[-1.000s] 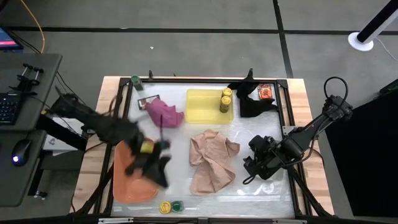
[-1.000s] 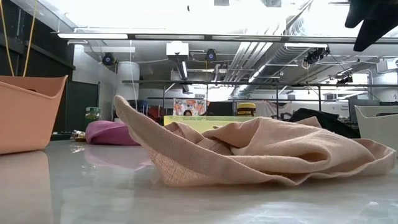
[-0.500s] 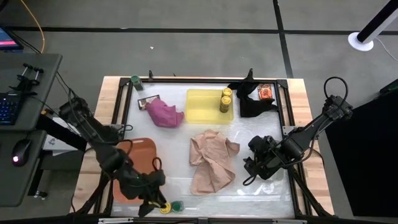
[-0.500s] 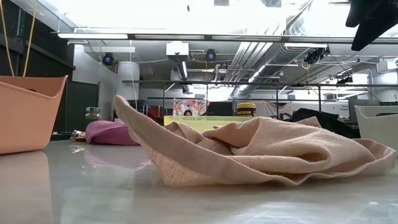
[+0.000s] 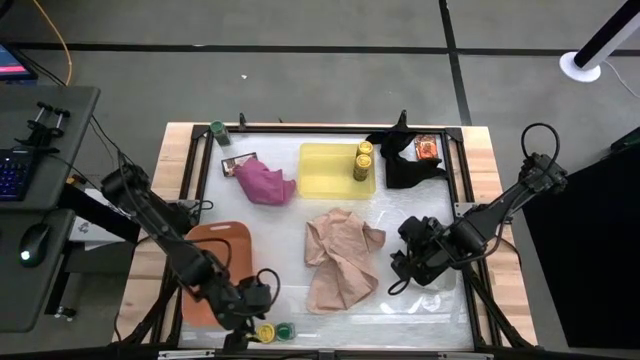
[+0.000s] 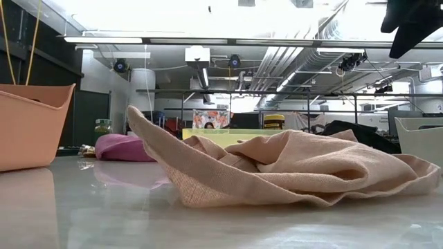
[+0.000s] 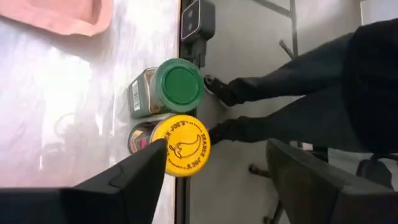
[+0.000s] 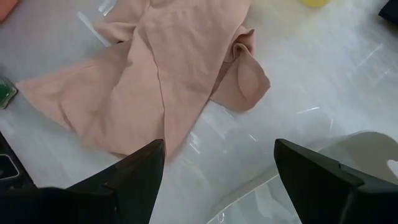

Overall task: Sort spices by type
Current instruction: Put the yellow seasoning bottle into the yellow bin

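At the table's near edge a yellow-lidded spice jar [image 5: 265,332] [image 7: 181,145] stands upright beside a green-lidded one [image 5: 284,330] [image 7: 179,85]. My left gripper [image 5: 250,316] [image 7: 214,180] hangs open just above them, its fingers on either side of the yellow lid; whether a finger touches it, I cannot tell. More yellow-lidded jars [image 5: 363,160] stand in the yellow tray [image 5: 325,170]. Another green-lidded jar [image 5: 218,129] is at the far left corner. A brown packet [image 5: 238,163] lies by the pink cloth [image 5: 266,184]. An orange-red packet [image 5: 428,149] lies on the black cloth [image 5: 405,165]. My right gripper [image 5: 402,266] [image 8: 217,171] waits open by the tan cloth [image 5: 342,258].
The orange tray [image 5: 205,262] lies near left, partly under my left arm. A pale tray [image 8: 348,155] stands near right, by my right gripper. The crumpled tan cloth [image 6: 277,166] fills the table's middle. The metal frame rail runs just past the two near jars.
My left gripper has moved empty from above the orange tray toward the table's near edge and down, to the yellow-lidded jar, and has opened. The jar is now between its fingers. My right arm has kept still.
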Robot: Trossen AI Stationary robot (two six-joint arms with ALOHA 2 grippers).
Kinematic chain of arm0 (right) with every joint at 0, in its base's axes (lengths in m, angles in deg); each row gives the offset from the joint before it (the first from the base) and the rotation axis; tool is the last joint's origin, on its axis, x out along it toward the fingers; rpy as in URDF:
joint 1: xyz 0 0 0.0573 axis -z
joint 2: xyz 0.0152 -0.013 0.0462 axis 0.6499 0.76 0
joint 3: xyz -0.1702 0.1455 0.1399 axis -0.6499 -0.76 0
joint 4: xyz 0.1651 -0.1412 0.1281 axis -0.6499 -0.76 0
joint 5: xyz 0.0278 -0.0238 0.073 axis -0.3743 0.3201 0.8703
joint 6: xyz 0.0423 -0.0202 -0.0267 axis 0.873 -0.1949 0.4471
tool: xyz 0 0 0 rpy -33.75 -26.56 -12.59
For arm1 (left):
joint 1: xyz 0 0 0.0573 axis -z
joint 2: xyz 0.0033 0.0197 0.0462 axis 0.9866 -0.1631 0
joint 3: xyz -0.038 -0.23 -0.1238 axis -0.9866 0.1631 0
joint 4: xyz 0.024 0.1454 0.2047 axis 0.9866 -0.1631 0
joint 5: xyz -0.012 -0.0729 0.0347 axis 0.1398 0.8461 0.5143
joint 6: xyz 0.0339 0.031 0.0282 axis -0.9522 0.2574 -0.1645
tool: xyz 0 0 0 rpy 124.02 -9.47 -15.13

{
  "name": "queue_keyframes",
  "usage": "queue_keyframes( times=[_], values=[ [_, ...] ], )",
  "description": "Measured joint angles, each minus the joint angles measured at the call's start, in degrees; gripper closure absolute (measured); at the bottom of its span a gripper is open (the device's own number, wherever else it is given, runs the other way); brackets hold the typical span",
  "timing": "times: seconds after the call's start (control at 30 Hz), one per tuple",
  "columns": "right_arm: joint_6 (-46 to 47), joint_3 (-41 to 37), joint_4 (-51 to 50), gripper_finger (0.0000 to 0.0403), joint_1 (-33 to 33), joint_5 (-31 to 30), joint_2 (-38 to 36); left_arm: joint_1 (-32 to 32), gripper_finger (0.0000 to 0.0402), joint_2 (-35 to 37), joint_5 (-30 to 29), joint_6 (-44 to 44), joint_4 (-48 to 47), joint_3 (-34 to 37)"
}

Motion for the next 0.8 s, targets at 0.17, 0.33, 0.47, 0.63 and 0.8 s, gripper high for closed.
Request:
queue_keyframes(
  times=[0.17,0.33,0.47,0.63,0.8],
  values=[
    [-1.1,0.0,-0.13,0.0105,0.6,0.0,0.0,0.57,0.0131,-3.65,0.72,-3.27,-6.05,-3.28],
    [-1.99,0.02,-0.95,0.0105,0.62,0.0,0.0,0.99,0.0131,-10.39,0.35,-9.28,-14.27,-11.19],
    [-2.12,0.02,-1.78,0.0105,0.62,0.0,0.0,0.99,0.0131,-15.53,-1.5,-12.71,-20.91,-18.13],
    [-2.98,0.02,-2.03,0.0105,0.62,0.0,0.0,1.28,0.0131,-18.83,-2.4,-13.47,-22.71,-22.02],
    [-3.19,0.02,-2.23,0.0105,0.62,0.0,0.0,1.77,0.0131,-19.83,-2.61,-12.3,-23.18,-22.12]
  ],
)
